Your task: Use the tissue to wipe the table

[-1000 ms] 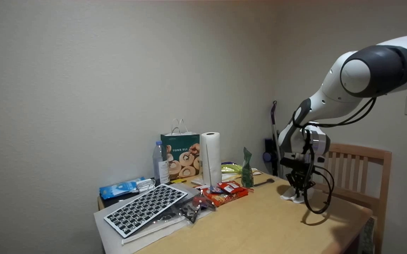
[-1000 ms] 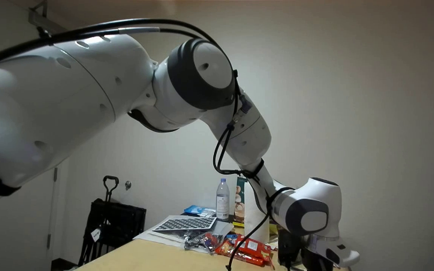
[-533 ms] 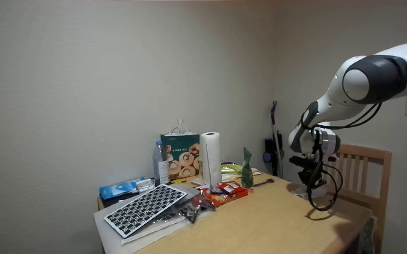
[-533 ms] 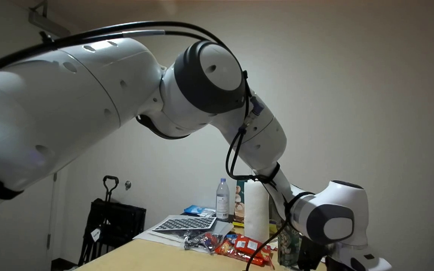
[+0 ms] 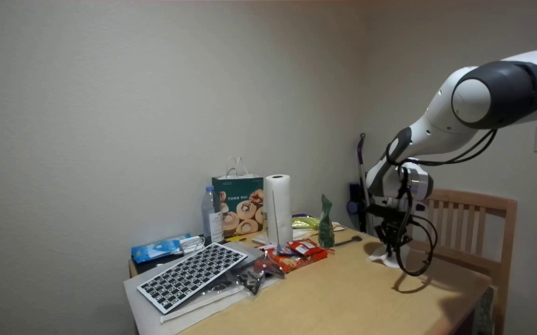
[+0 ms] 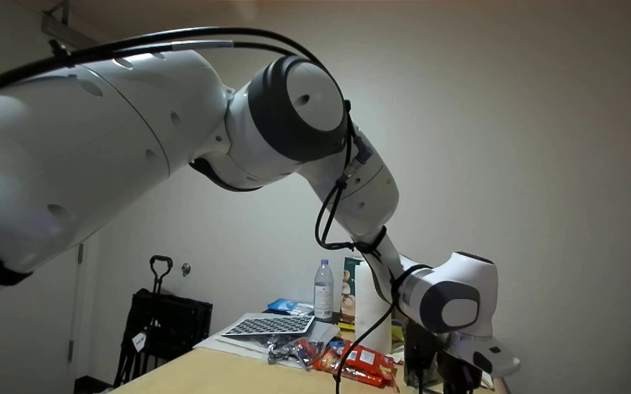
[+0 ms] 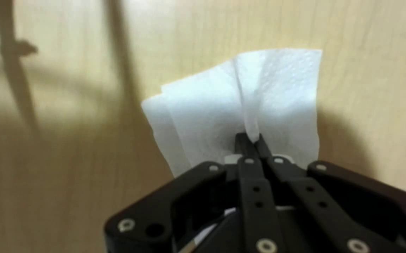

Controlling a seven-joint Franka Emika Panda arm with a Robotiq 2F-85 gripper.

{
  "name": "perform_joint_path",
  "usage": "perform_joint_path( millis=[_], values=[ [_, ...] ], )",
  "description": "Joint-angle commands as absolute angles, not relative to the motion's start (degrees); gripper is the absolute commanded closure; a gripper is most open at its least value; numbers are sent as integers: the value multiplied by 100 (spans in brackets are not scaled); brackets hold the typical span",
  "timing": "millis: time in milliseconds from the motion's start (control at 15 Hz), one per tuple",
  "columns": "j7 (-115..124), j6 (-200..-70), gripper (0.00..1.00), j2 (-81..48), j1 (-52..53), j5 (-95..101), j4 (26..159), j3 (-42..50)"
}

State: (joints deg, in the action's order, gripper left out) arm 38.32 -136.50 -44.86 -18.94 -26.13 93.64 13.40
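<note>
End effector (image 7: 253, 141) pinches tissue (image 7: 217, 109) on worktop (image 5: 333, 291); wiping appears in hand, next stroke requiring light, level contact.

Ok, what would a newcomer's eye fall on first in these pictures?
Probably the bulky white and grey robot arm, arched across an exterior view. In the wrist view it's the black two-fingered hand, shut on a fold of thin white paper tissue, with the light tan wooden table around it. Then the black and white checkered board, lower left in an exterior view.
</note>
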Motion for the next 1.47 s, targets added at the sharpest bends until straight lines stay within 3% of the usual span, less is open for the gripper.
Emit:
perform_joint_path(
  millis=[0, 1400],
  values=[
    [3751, -13536, 100, -4442, -1897, -2597, 9338, 1267],
    [2874, -12452, 98, -4593, -1101, -2207, 9072, 737]
  ],
)
